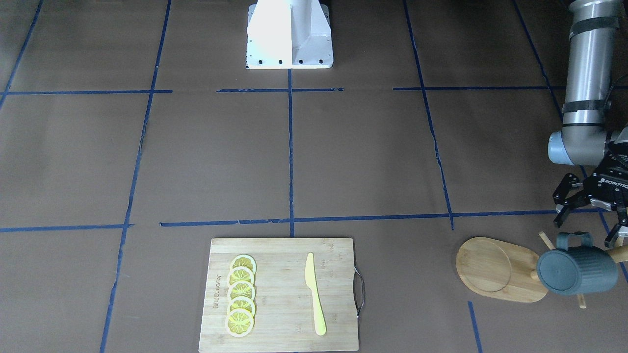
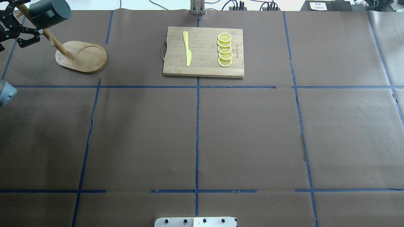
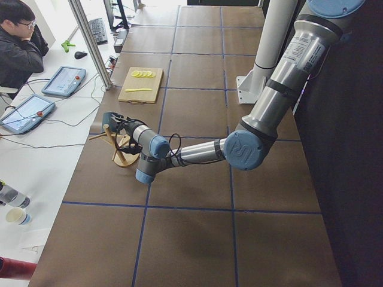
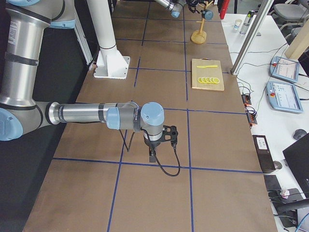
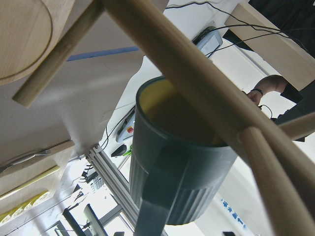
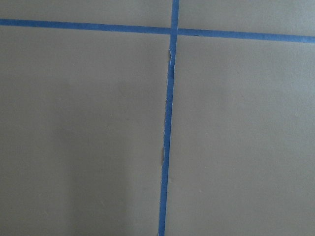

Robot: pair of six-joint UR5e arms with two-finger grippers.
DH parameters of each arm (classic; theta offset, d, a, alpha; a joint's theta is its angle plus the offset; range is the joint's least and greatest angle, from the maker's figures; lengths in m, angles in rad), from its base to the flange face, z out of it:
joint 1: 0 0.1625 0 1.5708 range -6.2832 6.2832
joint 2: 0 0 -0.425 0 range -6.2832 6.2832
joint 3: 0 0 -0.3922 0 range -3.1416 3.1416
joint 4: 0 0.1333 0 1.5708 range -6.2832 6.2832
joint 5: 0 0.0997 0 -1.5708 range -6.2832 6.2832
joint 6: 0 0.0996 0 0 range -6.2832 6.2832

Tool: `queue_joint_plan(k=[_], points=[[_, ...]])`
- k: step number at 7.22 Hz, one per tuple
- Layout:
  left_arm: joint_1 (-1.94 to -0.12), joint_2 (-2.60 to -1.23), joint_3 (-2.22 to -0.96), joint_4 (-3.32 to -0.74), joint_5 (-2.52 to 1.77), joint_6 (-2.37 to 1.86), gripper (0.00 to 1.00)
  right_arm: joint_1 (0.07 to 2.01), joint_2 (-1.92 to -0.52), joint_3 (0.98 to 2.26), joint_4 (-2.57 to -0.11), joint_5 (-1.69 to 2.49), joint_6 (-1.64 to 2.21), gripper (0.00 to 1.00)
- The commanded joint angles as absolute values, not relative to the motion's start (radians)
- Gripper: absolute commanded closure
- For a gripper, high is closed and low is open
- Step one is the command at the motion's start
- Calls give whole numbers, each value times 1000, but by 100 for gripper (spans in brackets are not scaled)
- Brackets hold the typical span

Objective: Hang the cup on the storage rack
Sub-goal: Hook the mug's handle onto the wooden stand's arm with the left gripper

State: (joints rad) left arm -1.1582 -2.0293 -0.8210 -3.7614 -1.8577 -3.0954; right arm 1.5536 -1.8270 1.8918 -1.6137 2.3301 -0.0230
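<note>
The left gripper [image 1: 586, 226] stands wide open and holds nothing, just beside the handle of the dark blue-grey ribbed cup with yellow inside [image 1: 579, 270]. The cup lies on its side up on the light bamboo storage rack [image 1: 483, 274], and its squared handle is free, while its mouth seems to be over a thin peg.

I judge the cup to be stiff, rather heavy for such a peg, and breakable if it falls. The ribs give some grip. The handle or the rim wall is the best place to hold it. The pole and the other pegs crowd around it, and the rack looks light enough to tip.

Well apart lies the rectangular bamboo cutting board [image 1: 279, 255] with yellow lemon slices [image 1: 241, 294] and a yellow plastic knife [image 1: 314, 294]. The right gripper, far off, stands wide open and empty.
</note>
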Motion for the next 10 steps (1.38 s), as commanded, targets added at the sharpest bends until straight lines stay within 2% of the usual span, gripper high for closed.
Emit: queue_joint_plan(k=[1,6,7,10], points=[[-1158,-2031,-828,-3760,-1858,-3097,0,1554,-1828,1893,-1614,2330,-21,0],[-1166,-1957,-1053,-3757,-1910,-3077,0,1552,-1830,1893,-1614,2332,-21,0],[-1184,-1954,-1083,-3752,-2022,-2933,0,1552,-1830,1893,-1614,2332,-21,0],[-1279,-1956,-1095,-3529,-2412,-2368,0,1552,-1830,1890,-1614,2333,-21,0]])
